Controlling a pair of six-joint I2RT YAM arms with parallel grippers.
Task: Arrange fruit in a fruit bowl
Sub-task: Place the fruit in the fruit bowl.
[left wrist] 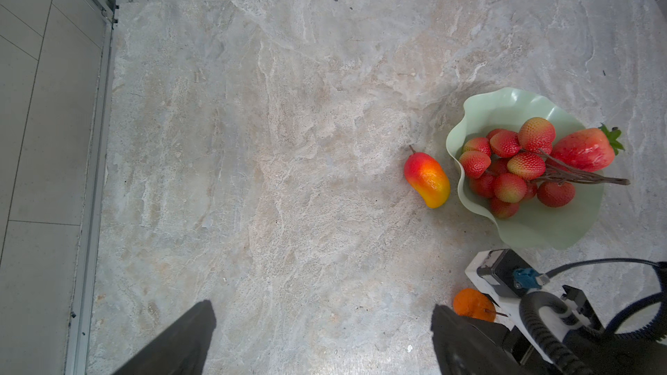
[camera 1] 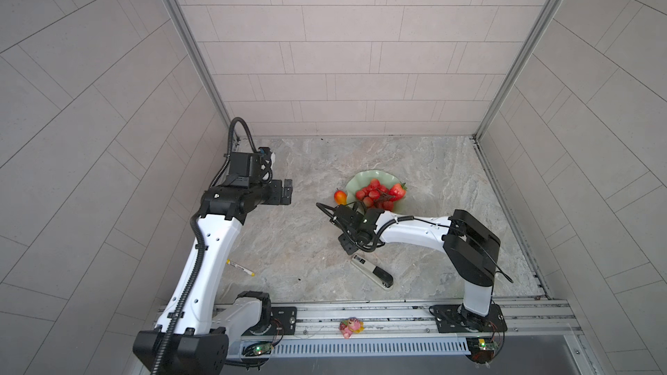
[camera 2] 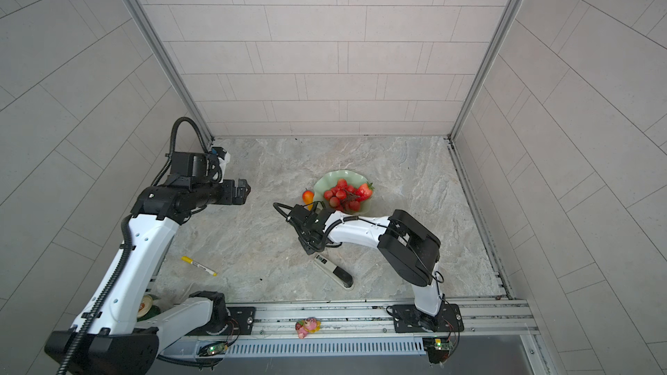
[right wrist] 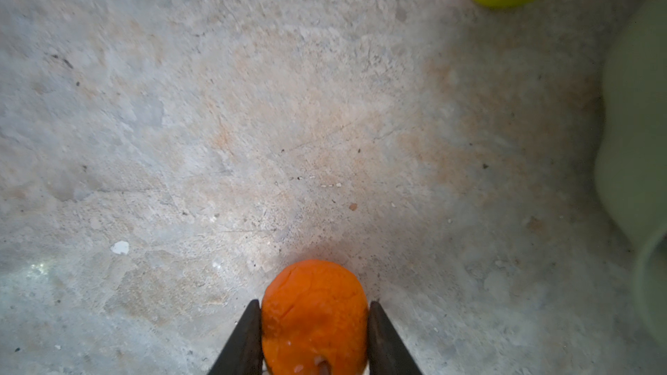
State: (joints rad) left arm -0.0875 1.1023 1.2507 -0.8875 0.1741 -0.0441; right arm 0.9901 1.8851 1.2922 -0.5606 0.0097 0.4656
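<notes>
Two fingers [right wrist: 245, 340] flanking orange [right wrist: 314, 315], seemingly touching

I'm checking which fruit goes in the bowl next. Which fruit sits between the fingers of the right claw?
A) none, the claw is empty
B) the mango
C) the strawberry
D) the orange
D: in the right wrist view the orange sits between the two fingers of the right claw, touching both, while the mango lies alone on the table beside the bowl.
</notes>
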